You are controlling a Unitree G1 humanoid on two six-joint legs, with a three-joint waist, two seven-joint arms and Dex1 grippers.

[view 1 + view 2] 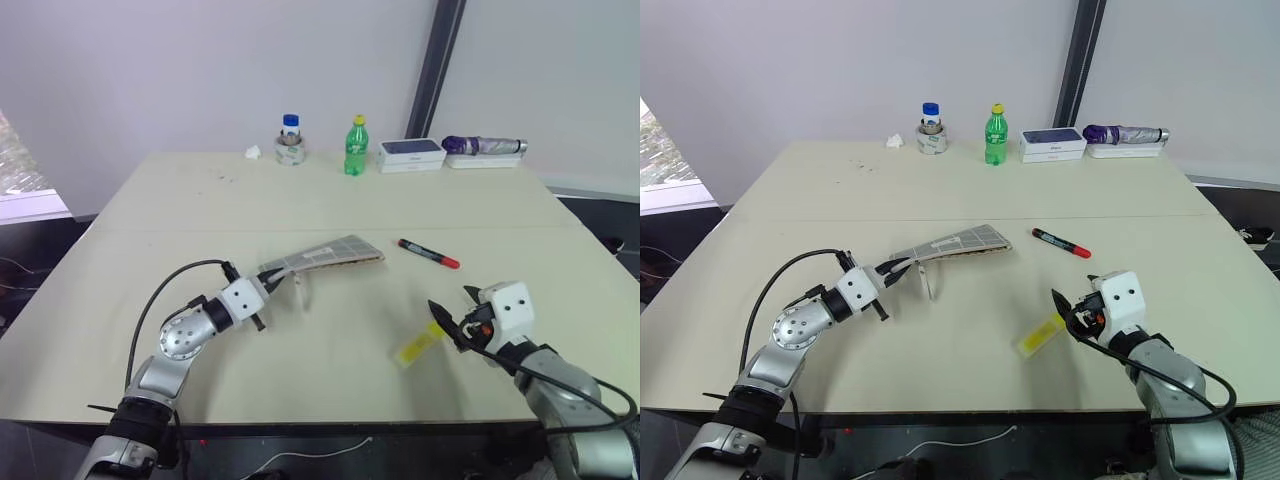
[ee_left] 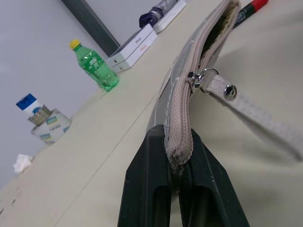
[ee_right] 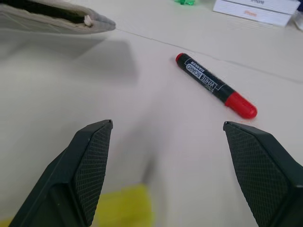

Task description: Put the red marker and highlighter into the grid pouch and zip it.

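Both pens lay outside; our left gripper (image 1: 268, 275) pinched the grid pouch (image 1: 325, 256) aloft, while our right gripper (image 3: 165, 156), jaws wide, needed centring over the red marker.

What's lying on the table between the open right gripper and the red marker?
Nothing: the right wrist view shows bare table between the right gripper and the red marker.

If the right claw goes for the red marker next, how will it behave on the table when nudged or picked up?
The red marker is a slim round barrel lying flat on the smooth table, so a sideways nudge would probably roll it. It looks rigid and likely light, so it should lift without bending. Its glossy barrel may slip; gripping across the middle seems safest. The right claw stands open.
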